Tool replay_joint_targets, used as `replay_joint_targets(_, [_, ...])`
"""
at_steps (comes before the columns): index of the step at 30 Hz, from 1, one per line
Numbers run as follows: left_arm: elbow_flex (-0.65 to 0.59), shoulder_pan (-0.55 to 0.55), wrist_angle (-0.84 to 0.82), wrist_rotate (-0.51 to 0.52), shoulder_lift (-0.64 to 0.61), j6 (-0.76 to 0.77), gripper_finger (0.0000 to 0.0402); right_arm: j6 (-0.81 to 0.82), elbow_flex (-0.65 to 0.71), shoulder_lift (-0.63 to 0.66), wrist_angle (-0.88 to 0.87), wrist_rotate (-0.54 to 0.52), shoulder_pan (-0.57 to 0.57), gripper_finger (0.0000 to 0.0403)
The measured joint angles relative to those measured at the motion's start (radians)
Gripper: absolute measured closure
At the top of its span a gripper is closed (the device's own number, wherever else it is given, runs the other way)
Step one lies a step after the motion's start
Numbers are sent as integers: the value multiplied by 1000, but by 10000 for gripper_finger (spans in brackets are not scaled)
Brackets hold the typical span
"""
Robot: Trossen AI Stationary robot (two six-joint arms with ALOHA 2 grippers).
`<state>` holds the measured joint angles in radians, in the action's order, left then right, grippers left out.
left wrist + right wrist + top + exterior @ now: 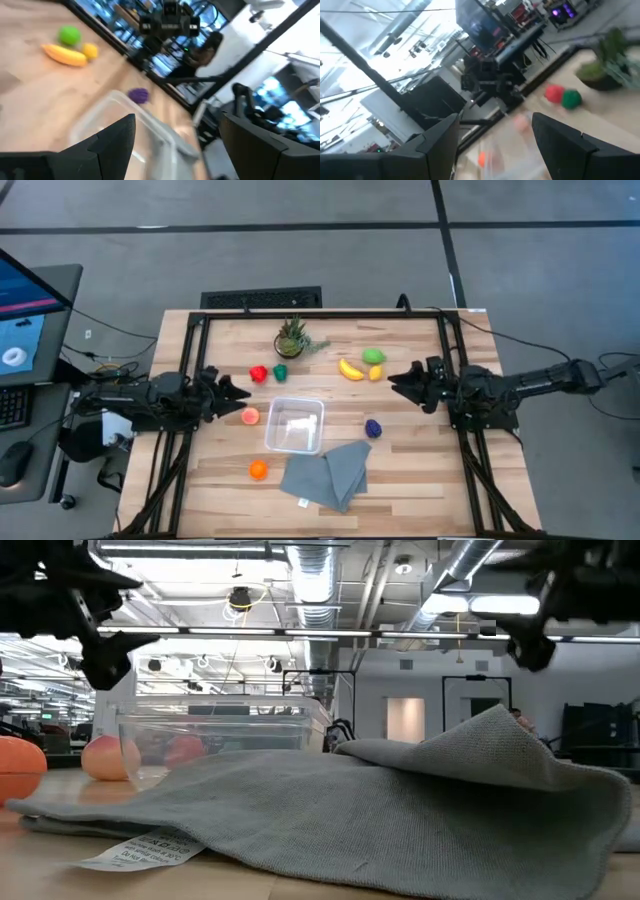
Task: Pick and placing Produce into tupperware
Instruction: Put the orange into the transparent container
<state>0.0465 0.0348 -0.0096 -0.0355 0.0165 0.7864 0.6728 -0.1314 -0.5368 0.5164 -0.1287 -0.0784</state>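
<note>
Tupperware (295, 425) sits mid-table, seemingly empty, grey cloth (328, 473) touching its near corner; produce lies scattered around it — banana (350, 370), peach piece (249, 416) just beside; left gripper (240, 394) and right gripper (393, 381) hover, fingers apart, holding nothing.

Clear square plastic container (295, 425): top unobstructed; folded grey cloth (328, 472) touching one corner, peach-pink toy fruit (249, 416) just beside the opposite side.

Potted plant (291, 338), grey cloth (327, 474)

Cloth tag (140, 850) print illegible; no readable text elsewhere.
</note>
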Motion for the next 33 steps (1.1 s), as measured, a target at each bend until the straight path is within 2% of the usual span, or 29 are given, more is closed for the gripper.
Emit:
replay_joint_targets(3, [43, 12, 4, -5, 24, -20, 127, -79, -98, -102, 5, 0, -3, 127])
replay_joint_targets(7, [143, 21, -41, 13, 86, -160, 127, -211, -216, -206, -51, 5, 15, 127])
replay_joint_targets(9, [219, 25, -151, 16, 130, -241, 127, -262, -273, -233, -138, 10, 30, 127])
replay_joint_targets(13, [374, 27, -474, 36, 237, -377, 127, -289, -370, -253, -332, 47, 72, 127])
replay_joint_targets(18, [502, 27, -718, 44, 318, -446, 127, -284, -435, -208, -411, 100, 119, 127])
replay_joint_targets(20, [509, 27, -744, 51, 328, -440, 127, -282, -464, -173, -490, 102, 129, 127])
replay_joint_targets(23, [506, 27, -761, 54, 328, -427, 127, -280, -532, -127, -704, 95, 133, 127])
replay_joint_targets(26, [495, 28, -789, 61, 346, -320, 127, -272, -600, -100, -911, 53, 126, 127])
replay_joint_targets(30, [481, 28, -720, 52, 390, -100, 127, -284, -642, -88, -971, 14, 112, 127])
replay_joint_targets(33, [472, 27, -689, -12, 448, -39, 127, -308, -647, -89, -973, 12, 114, 127])
